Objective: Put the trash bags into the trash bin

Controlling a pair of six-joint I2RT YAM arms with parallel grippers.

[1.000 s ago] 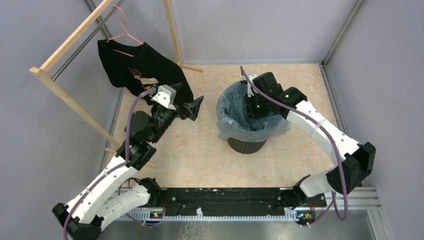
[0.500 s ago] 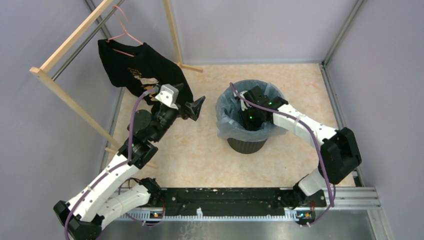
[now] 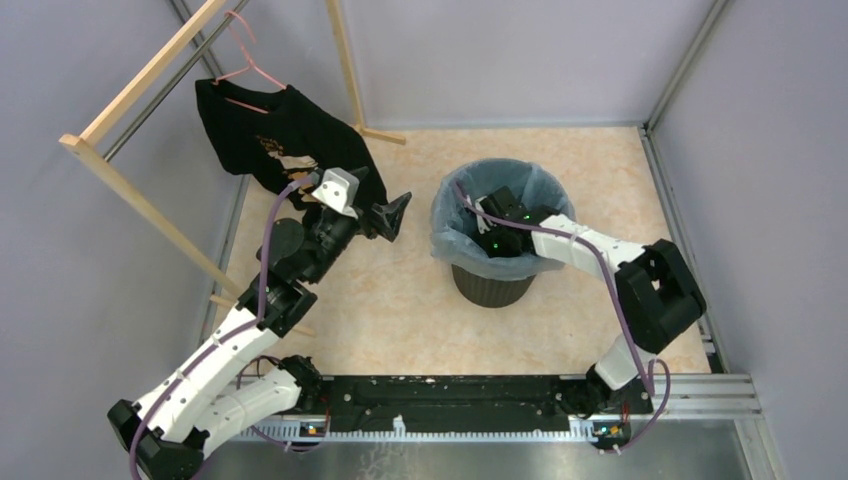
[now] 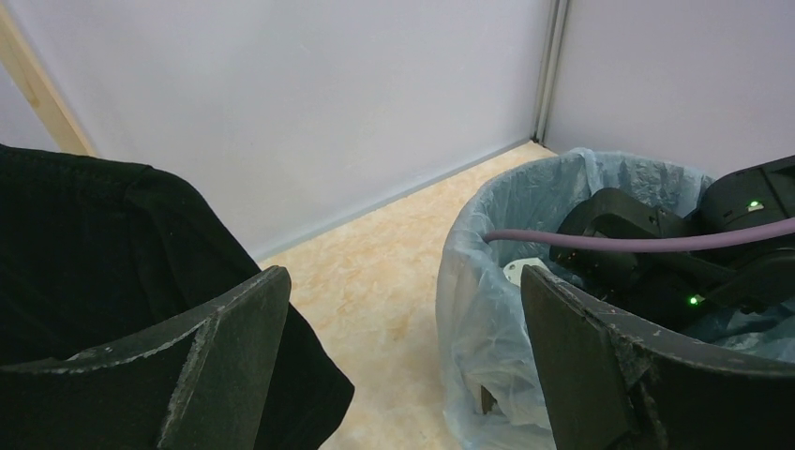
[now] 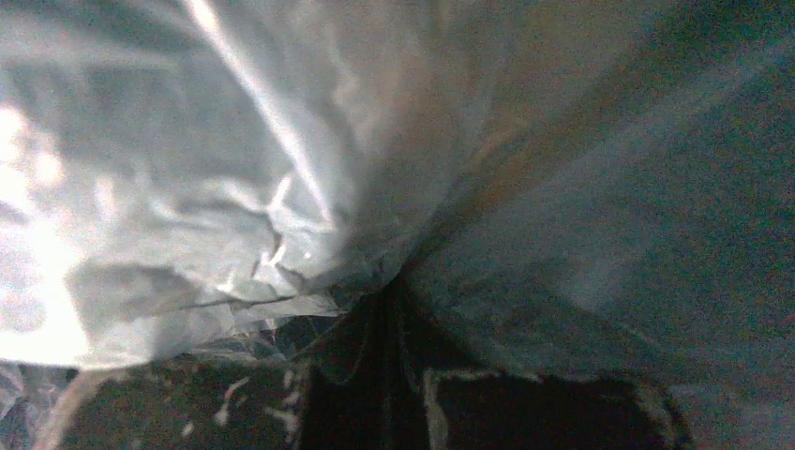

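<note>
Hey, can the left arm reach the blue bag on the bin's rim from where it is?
Probably yes: the left gripper is open, facing the trash bag, with only bare tabletop between them.

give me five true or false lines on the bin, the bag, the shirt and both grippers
1. The trash bag lines the trash bin, its film draped over the rim. True.
2. The left gripper is shut on the black T-shirt. False: it is open and holds nothing, beside the shirt.
3. The right gripper is down inside the bin, shut on bag film. True.
4. The bin lies tipped on its side. False: it stands upright.
5. The T-shirt lies on the floor. False: it hangs on a pink hanger from the wooden rack.
</note>
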